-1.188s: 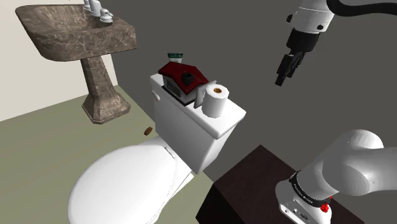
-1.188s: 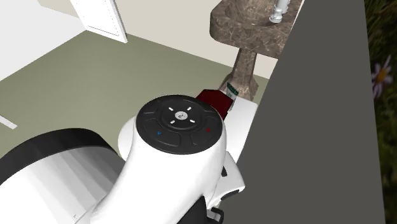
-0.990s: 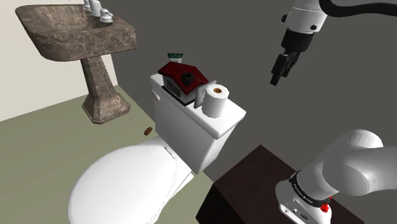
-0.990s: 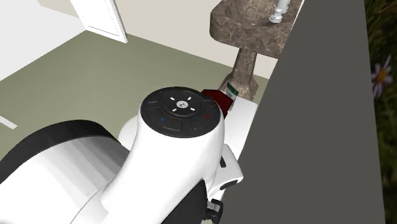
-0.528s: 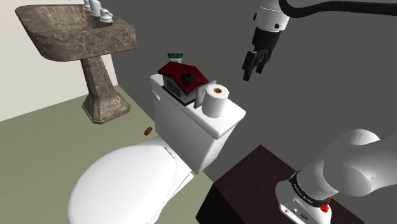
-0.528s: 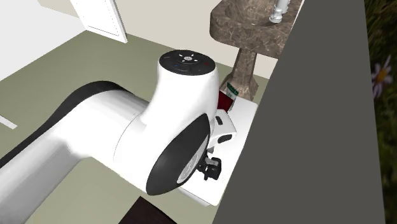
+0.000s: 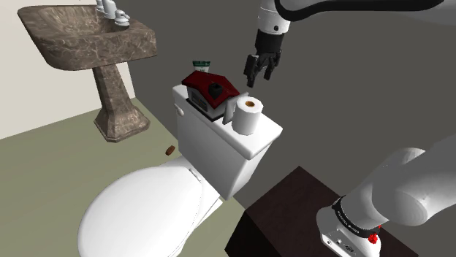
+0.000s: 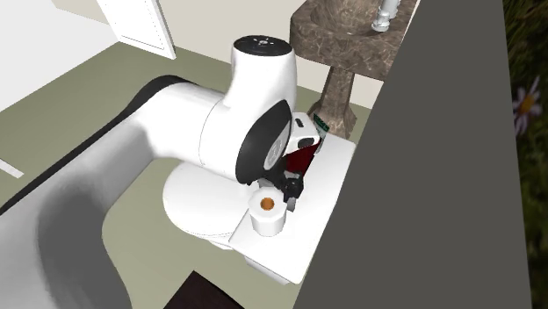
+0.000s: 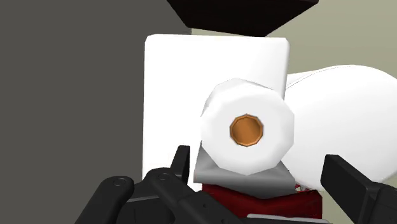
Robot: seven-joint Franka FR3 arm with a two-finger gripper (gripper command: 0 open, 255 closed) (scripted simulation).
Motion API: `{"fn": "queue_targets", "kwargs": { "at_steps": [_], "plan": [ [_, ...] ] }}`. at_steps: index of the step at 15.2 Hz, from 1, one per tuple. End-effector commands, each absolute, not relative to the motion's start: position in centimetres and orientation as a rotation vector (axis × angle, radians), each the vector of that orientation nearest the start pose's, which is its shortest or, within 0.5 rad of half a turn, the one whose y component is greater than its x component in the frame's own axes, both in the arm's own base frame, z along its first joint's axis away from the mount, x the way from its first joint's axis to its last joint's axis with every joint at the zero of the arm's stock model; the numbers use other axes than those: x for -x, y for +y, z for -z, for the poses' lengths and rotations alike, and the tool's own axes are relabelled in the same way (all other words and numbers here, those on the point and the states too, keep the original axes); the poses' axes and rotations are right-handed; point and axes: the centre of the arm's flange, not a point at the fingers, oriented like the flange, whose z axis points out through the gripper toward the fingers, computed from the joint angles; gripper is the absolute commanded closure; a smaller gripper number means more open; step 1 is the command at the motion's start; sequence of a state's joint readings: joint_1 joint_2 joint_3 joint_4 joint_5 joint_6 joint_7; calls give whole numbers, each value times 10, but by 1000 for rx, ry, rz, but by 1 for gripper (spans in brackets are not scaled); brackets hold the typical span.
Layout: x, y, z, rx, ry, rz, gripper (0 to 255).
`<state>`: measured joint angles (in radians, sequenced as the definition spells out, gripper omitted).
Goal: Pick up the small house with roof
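Red-roofed house (image 7: 210, 90) sits on the toilet tank (image 7: 219, 142); gripper (image 7: 257, 79) hangs spread above, nothing held.
Going by the shoulder view from its left: a brown stone sink (image 7: 88, 36) stands well apart, then the house at the tank's sink-side end, a white roll (image 7: 248, 115) just beside it, and the gripper hovering above them, fingers (image 9: 356, 188) apart. I'd call this the approach, the grasp not yet begun. Seen from the wrist, the roll lies straight under the fingers while the house's red shows back toward the palm, so the next move likely calls for a shift off the roll onto the house, then a descent with the jaws straddling the roof.
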<state>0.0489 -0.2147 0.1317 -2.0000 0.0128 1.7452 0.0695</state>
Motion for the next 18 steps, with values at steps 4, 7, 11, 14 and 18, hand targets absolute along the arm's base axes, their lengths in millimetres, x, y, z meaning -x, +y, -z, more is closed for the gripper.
{"fn": "queue_targets", "kwargs": {
  "at_steps": [4,7,11,14,18],
  "plan": [
    [-535,127,-539,3159,-159,-33,0],
    [-567,146,-534,3160,-155,-15,0],
    [-611,172,-528,3161,-151,9,0],
    [-623,179,-521,3162,-149,16,0],
    [-623,179,-500,3162,-149,16,0]
  ]
}}
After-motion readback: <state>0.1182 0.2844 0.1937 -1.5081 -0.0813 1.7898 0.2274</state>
